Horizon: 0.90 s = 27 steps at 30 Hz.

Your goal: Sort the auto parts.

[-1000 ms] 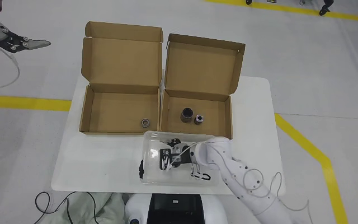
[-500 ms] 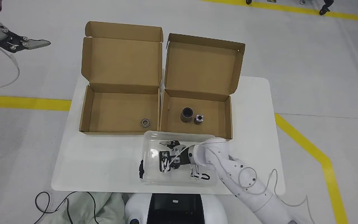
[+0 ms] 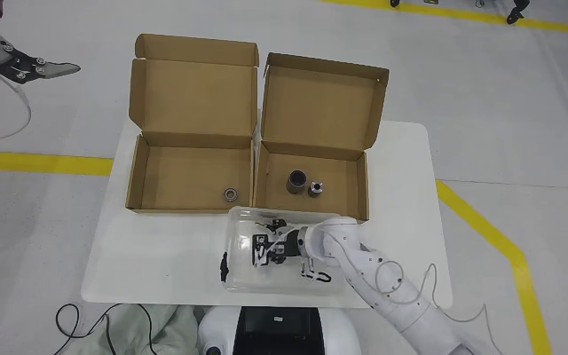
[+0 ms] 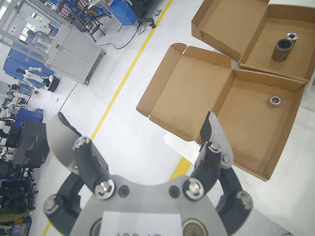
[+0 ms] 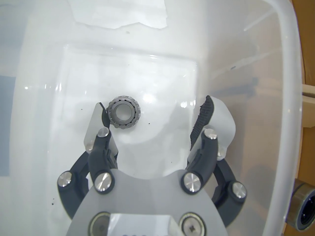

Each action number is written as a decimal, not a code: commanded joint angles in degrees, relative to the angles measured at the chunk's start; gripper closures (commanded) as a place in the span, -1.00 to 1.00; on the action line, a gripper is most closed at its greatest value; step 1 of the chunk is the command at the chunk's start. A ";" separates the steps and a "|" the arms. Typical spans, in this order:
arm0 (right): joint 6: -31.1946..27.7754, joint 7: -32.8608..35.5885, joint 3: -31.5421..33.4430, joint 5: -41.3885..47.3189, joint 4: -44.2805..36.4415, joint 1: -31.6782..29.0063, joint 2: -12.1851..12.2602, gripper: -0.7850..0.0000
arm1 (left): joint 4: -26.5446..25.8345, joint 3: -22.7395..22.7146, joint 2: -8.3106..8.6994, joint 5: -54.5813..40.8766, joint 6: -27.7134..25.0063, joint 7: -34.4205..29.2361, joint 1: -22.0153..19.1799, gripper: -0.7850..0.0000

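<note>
The right gripper [image 5: 154,104] sits inside the clear bin [image 5: 283,74], jaws spread, one jaw touching a bearing [image 5: 124,112]. The left gripper [image 4: 134,115] hangs well apart from the bin, jaws spread. The torn label [image 5: 118,3] on the bin wall has no legible print.

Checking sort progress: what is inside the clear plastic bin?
One roller bearing lies on the bin floor, right by one finger of the open right end effector, which is inside too. The floor beneath the end effector's body is covered.
</note>
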 commanded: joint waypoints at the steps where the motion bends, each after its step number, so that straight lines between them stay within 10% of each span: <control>1: 1.07 -0.86 0.10 0.04 0.22 -0.10 0.03 -0.69 | 0.00 0.00 0.00 0.00 0.00 0.00 0.00 -1.00; 14: 0.19 -4.65 -1.78 -0.65 0.56 -0.19 0.16 -0.67 | 0.00 0.00 0.00 0.00 0.00 0.00 0.00 -1.00; 27: 0.62 -3.05 -2.78 -0.23 1.60 0.08 0.08 -0.18 | 0.00 0.00 0.00 0.00 0.00 0.00 0.00 -1.00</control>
